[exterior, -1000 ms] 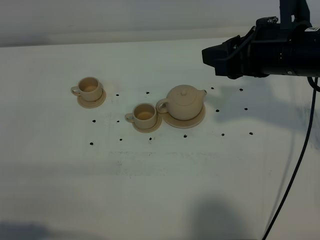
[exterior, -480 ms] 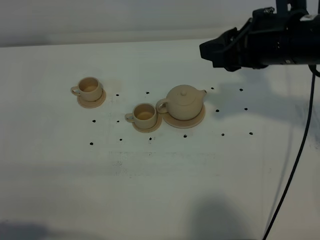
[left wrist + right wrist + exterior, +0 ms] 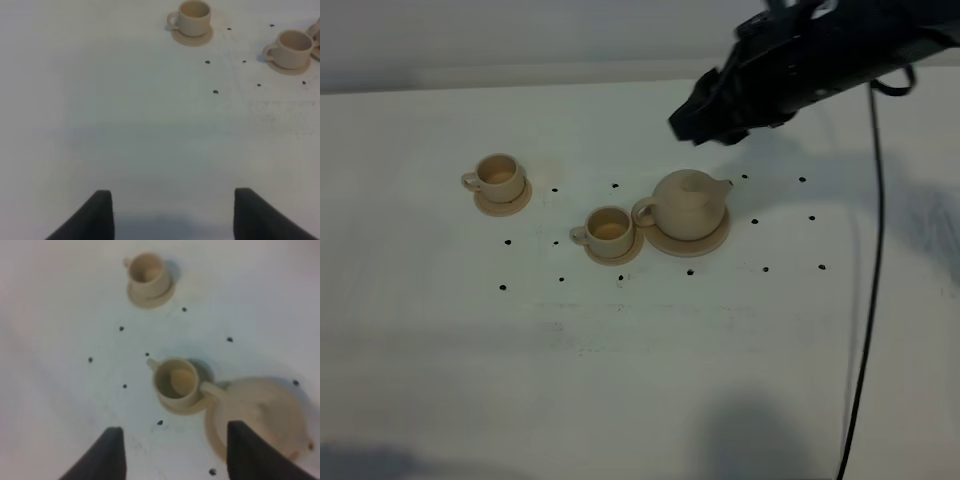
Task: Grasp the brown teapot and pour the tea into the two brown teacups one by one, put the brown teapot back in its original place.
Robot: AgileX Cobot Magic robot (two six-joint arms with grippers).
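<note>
The teapot (image 3: 688, 203) sits on its big saucer (image 3: 719, 238), handle toward the near cup (image 3: 609, 228), with the other cup (image 3: 500, 176) farther left. The right claw (image 3: 686, 124) hovers above with jaws spread, probably lining up a grab. The left claw (image 3: 172, 220) is spread too, parked over the table (image 3: 125, 125).

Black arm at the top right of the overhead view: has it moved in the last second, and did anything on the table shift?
The right gripper swung leftward from the right edge and now hangs open close to the brown teapot, not touching it and holding nothing. The teapot stayed on its wide saucer, and the left teacup and the teacup beside the pot stayed on theirs.
</note>
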